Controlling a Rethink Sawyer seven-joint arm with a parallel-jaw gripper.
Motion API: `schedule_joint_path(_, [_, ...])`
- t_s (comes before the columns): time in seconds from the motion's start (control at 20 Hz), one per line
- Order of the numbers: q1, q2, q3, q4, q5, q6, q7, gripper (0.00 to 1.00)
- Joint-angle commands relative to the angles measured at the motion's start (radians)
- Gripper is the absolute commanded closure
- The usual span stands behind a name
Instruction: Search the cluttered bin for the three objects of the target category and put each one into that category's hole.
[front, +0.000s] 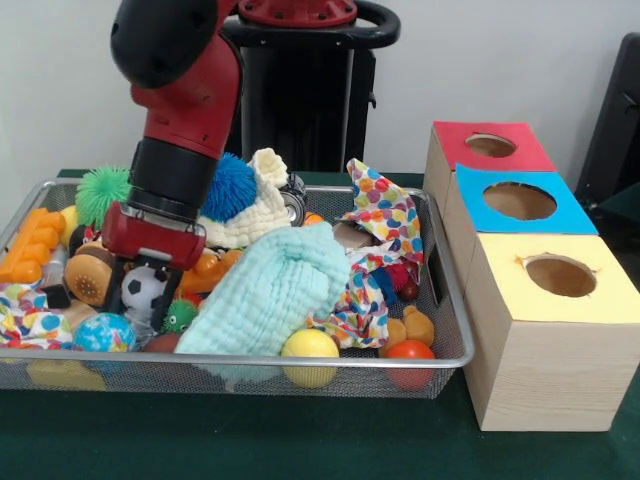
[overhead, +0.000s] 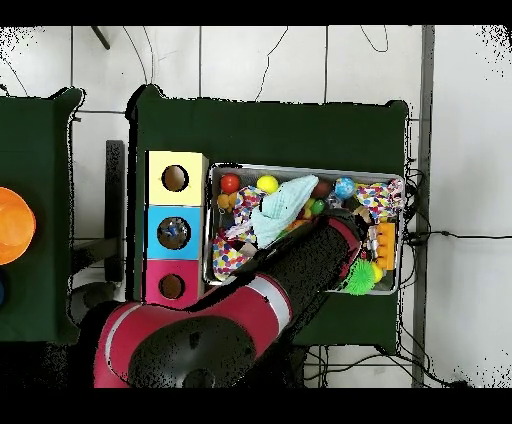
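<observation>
My gripper is down inside the wire bin at its left part, right at a black-and-white soccer ball. The ball sits directly under the red gripper body. Other balls lie in the bin: a yellow one, a red one, a blue globe ball and a small green one. In the overhead view the arm covers the gripper. Beside the bin stand three boxes with round holes: red, blue and yellow.
A light-blue cloth lies over the bin's middle, with a polka-dot cloth to its right. A cream knitted hat, spiky green and blue balls, an orange block and a burger toy crowd the arm.
</observation>
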Motion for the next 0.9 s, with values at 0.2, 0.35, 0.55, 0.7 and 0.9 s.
schedule_joint_path(0.2, [0.029, 0.087, 0.103, -0.032, -0.068, -0.068, -0.166, 0.00])
schedule_joint_path(0.35, [0.049, 0.094, 0.115, -0.052, -0.172, 0.002, -0.073, 0.00])
schedule_joint_path(0.55, [0.129, 0.165, 0.098, -0.074, -0.465, 0.140, 0.262, 0.00])
schedule_joint_path(0.7, [0.127, 0.160, 0.110, -0.068, -0.487, 0.173, 0.285, 0.00])
schedule_joint_path(0.9, [0.044, 0.084, 0.157, -0.068, -0.229, 0.148, -0.015, 0.00])
